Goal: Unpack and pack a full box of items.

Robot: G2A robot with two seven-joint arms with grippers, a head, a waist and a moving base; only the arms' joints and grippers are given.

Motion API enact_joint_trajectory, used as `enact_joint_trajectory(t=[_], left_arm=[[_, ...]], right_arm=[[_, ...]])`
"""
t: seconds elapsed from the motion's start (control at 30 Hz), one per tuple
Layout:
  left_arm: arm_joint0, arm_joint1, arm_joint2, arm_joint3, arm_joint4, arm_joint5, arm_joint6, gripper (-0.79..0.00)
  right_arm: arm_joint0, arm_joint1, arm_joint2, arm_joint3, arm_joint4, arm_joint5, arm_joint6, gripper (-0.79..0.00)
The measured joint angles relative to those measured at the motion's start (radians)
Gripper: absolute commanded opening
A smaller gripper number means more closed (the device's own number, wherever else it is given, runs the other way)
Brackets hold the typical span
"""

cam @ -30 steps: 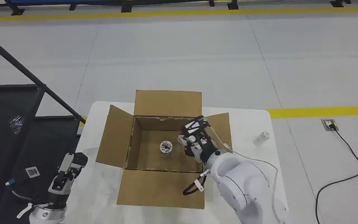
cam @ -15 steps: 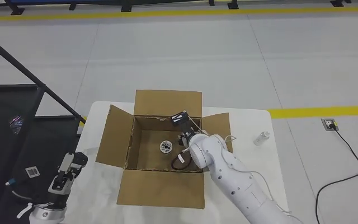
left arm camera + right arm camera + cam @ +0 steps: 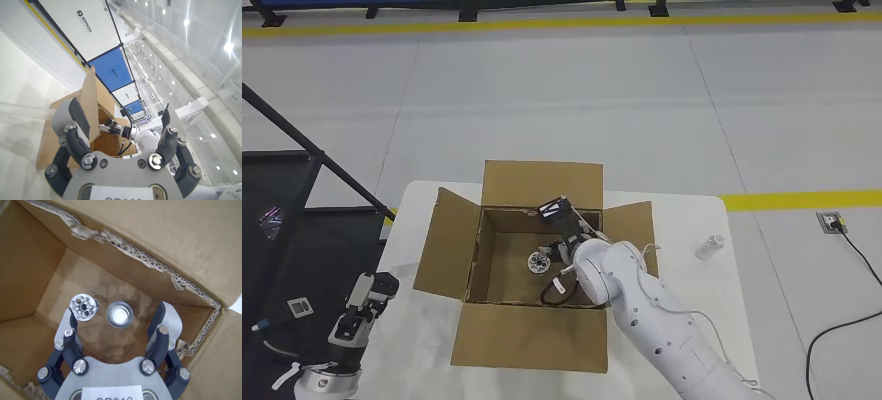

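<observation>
An open cardboard box [image 3: 500, 330] stands on the white table [image 3: 682, 215]. On its floor lie a silver round part with holes [image 3: 538, 262] [image 3: 84, 308] and, beside it, a small clear jar with a white inside [image 3: 119, 317]. My right gripper [image 3: 557, 248] [image 3: 115, 309] hangs open inside the box, above the jar, with one fingertip near the silver part and nothing held. My left gripper [image 3: 372, 292] [image 3: 121, 108] is open and empty, off the table's near left corner, facing the box [image 3: 105, 136].
A small clear bottle [image 3: 709, 246] stands on the table to the right of the box. The box flaps are spread outward on all sides, and the torn inner edges [image 3: 151, 264] are rough. A black frame and dark cloth [image 3: 282, 215] sit left of the table.
My right arm has swung from the box's right wall leftward and deeper into the box, ending over the two items. The left arm has stayed still.
</observation>
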Motion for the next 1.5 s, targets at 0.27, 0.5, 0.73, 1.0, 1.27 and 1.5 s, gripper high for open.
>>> enact_joint_trajectory(t=[0.27, 0.5, 0.73, 1.0, 1.27, 1.5], left_arm=[[0.0, 0.0, 0.0, 0.0, 0.0, 0.0, 0.0, 0.0], [0.0, 0.0, 0.0, 0.0, 0.0, 0.0, 0.0, 0.0], [0.0, 0.0, 0.0, 0.0, 0.0, 0.0, 0.0, 0.0], [0.0, 0.0, 0.0, 0.0, 0.0, 0.0, 0.0, 0.0], [0.0, 0.0, 0.0, 0.0, 0.0, 0.0, 0.0, 0.0], [0.0, 0.0, 0.0, 0.0, 0.0, 0.0, 0.0, 0.0]], right_arm=[[-0.233, 0.066, 0.21, -0.531, -0.187, -0.018, 0.055, 0.0], [-0.396, 0.1, 0.462, -0.733, -0.42, 0.053, 0.017, 0.0], [-0.38, 0.114, 0.706, -0.535, -0.226, 0.035, -0.008, 0.0], [-0.333, 0.13, 0.804, -0.278, -0.152, -0.015, -0.021, 0.0], [-0.291, 0.139, 0.795, -0.122, -0.134, -0.041, -0.024, -0.354], [-0.231, 0.146, 0.782, 0.022, -0.14, -0.037, -0.066, -0.419]])
